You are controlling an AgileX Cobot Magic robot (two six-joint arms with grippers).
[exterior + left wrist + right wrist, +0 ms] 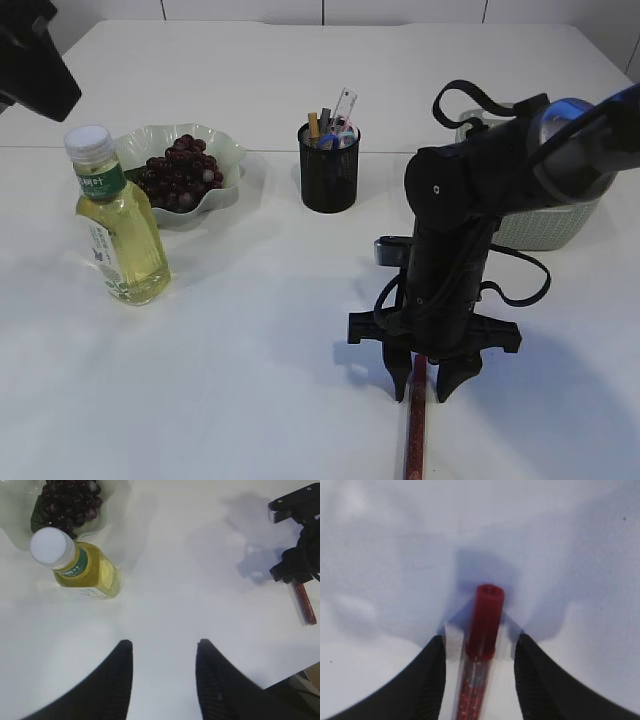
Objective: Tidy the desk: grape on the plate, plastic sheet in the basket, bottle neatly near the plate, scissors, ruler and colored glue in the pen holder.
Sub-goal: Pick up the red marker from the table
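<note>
Open table around bottle

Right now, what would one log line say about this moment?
right claw: open astride red glue tube | left claw: open, empty | grapes: on plate | bottle: beside plate

White table bare at front left; white wall panels behind its far edge.

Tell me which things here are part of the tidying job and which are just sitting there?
Part of the job:
- grapes on the plate
- bottle by the plate
- pen holder with things already in it
- basket
- red glue between the right tool's fingers

Just there:
- table
- left tool, open and empty
</note>
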